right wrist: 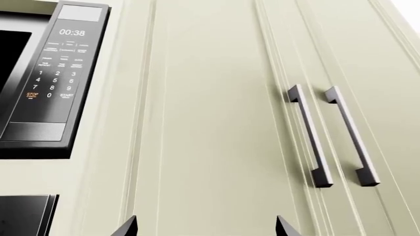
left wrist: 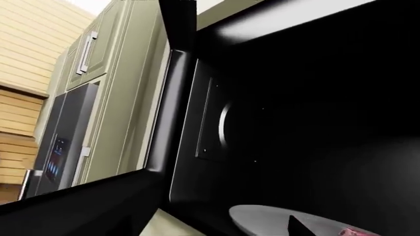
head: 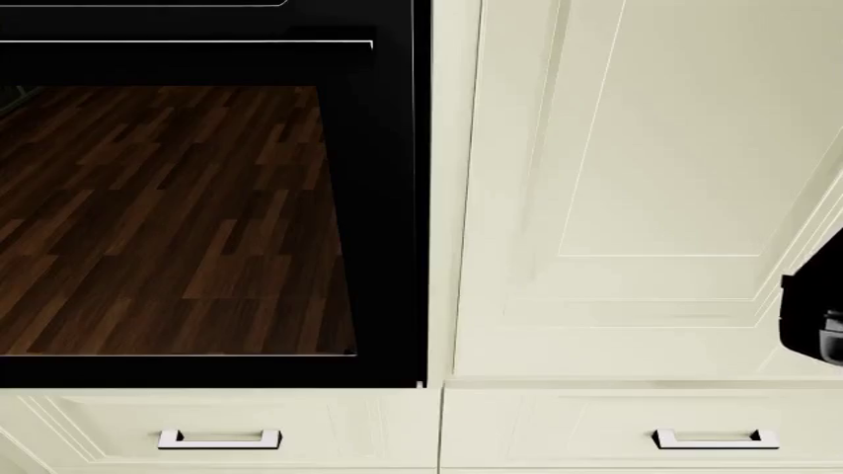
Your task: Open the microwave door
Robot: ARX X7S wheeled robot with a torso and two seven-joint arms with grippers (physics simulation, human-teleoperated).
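In the left wrist view the microwave's dark cavity (left wrist: 308, 113) lies open, with a grey turntable plate (left wrist: 269, 219) on its floor. A black slab that looks like the swung-out microwave door (left wrist: 85, 206) runs along the cavity's left edge. Of my left gripper (left wrist: 210, 233) only one dark fingertip (left wrist: 298, 227) shows, set wide and holding nothing, over the plate. The right wrist view shows the microwave's keypad panel (right wrist: 56, 78) reading 00:38. My right gripper (right wrist: 204, 231) is open in front of a cream cabinet panel, away from the microwave.
A steel fridge (left wrist: 62, 142) and green cabinets stand beyond the door. Something pink (left wrist: 357, 231) lies on the plate's edge. The head view shows the black oven glass (head: 185, 217), cream cabinets, two drawer handles (head: 219, 438) and part of my right arm (head: 814, 316). Twin cabinet handles (right wrist: 331, 137) hang right of the keypad.
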